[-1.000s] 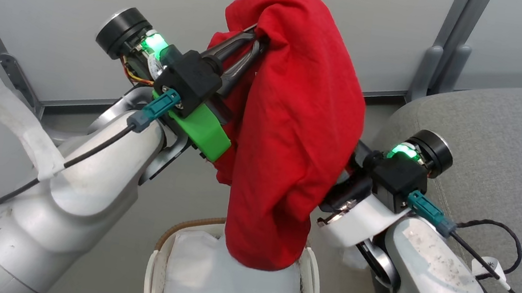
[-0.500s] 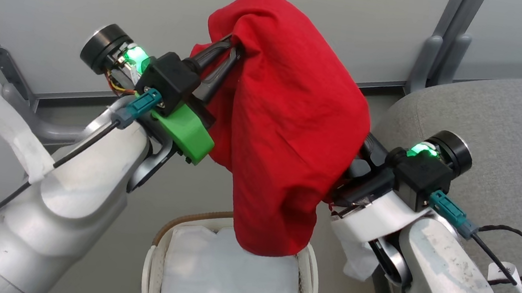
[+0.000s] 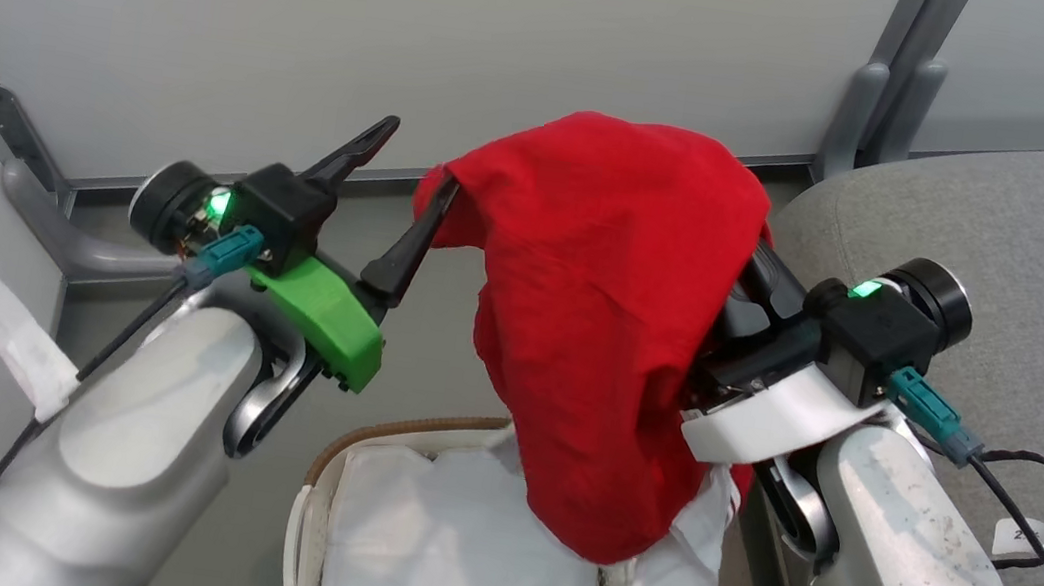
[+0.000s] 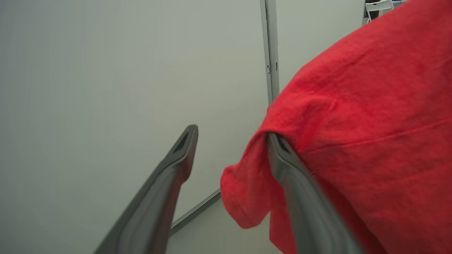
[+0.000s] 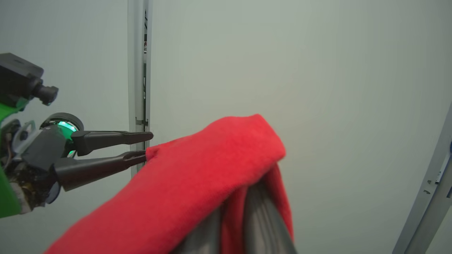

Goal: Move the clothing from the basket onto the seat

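Head view: my left hand (image 3: 419, 156), clamped on the clothing (image 3: 603, 294) a second ago, now has its fingers apart; the red bundle has sagged lower and hangs from my right hand (image 3: 761, 279), its tail above the basket (image 3: 361, 443), beside the seat (image 3: 995, 224)
Left wrist view: fingers spread wide; a red fold lies caught over one fingertip
Right wrist view: fingers together, clamped on the clothing
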Tool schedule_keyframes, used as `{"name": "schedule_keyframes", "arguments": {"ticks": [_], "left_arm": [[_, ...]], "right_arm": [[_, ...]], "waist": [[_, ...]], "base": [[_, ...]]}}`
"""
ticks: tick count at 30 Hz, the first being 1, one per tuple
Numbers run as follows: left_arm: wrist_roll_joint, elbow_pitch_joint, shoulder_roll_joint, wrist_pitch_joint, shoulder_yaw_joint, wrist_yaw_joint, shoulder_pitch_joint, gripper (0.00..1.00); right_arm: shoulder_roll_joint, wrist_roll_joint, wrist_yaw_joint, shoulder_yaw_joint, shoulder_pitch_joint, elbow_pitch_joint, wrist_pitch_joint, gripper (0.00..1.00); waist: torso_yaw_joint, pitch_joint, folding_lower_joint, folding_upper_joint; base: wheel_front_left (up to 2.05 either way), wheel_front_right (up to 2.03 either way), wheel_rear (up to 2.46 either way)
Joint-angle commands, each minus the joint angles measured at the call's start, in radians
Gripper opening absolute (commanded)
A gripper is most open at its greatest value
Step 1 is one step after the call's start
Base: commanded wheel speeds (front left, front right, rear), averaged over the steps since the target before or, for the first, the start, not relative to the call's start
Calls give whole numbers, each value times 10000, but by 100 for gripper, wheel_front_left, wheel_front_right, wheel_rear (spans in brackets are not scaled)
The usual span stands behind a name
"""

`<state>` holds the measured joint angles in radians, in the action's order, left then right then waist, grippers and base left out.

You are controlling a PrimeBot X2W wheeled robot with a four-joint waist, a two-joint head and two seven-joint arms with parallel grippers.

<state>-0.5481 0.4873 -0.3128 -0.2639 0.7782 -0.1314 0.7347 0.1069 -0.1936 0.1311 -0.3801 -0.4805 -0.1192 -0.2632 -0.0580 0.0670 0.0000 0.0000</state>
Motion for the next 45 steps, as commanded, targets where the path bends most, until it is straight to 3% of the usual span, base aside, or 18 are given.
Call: {"name": "schedule_keyframes", "arguments": {"ticks": [1,18,31,37,45], "left_arm": [[-9,-88,-2,-10,-195,19,-402,100],[1112,-1485,1514,-9,-2088,19,-3948,100],[1610,-1676,1691,-9,-2416,19,-4465,100],[1728,-1798,1668,-9,-2486,19,-4466,100],[1887,-1814,1725,-9,-2440,19,-4326,100]], "right_arm": [[-19,77,-7,79,174,-43,-24,0],[36,273,-7,732,486,-290,-24,0],[16,334,-7,1022,618,-181,-24,0],[0,402,-7,1064,417,-138,-24,0],[92,435,-8,1273,359,-97,-24,0]], "waist": [[11,20,0,0],[74,3,0,0],[-216,-1,0,0],[-1059,178,0,0],[-2820,486,0,0]], "base": [[0,0,0],[0,0,0],[0,0,0],[0,0,0],[0,0,0]]}}
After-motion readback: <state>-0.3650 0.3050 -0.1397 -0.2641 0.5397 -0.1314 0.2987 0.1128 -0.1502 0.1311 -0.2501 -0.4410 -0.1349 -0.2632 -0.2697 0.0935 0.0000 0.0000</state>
